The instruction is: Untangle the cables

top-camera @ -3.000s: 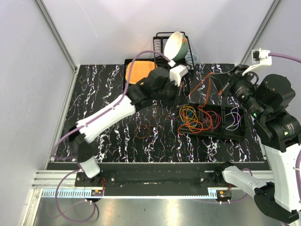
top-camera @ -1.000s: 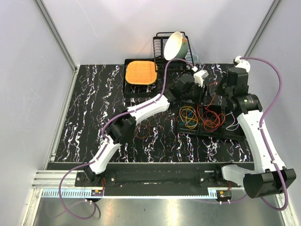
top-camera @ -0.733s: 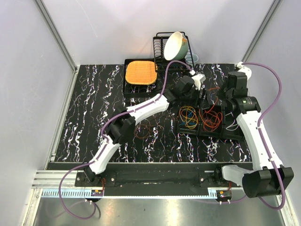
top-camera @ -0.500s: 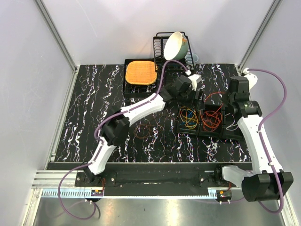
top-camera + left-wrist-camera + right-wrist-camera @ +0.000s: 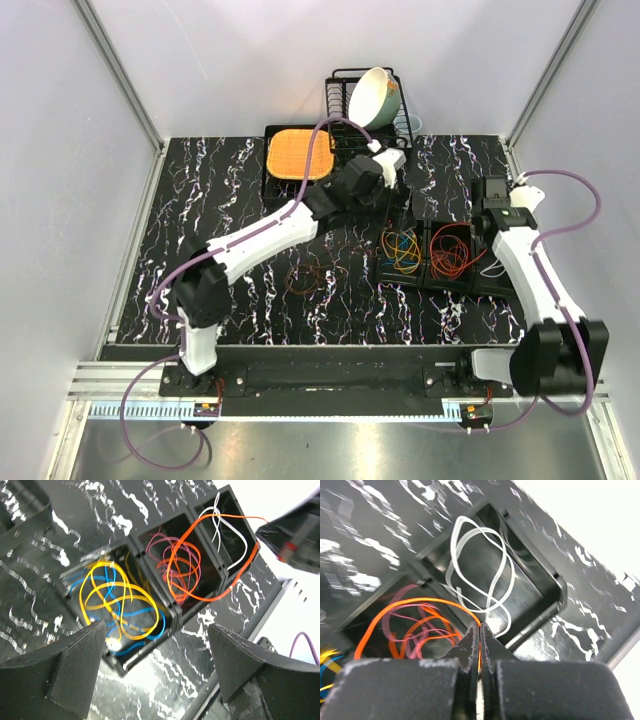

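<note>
The right gripper is clenched, apparently pinching a strand of the orange cable. That strand runs from the middle compartment of the black tray, which sits near the table's right edge. The left gripper hangs released above the tray, grasping nothing.

Sorting looks well along. The white cable lies alone, but orange shares its compartment with the pink cable. The yellow cable and blue cable overlap in the left compartment. Brown loops lie apart, toward the near edge.

Whether either pair is knotted is unclear. From above, the right arm hides part of the tray's far rim.
</note>
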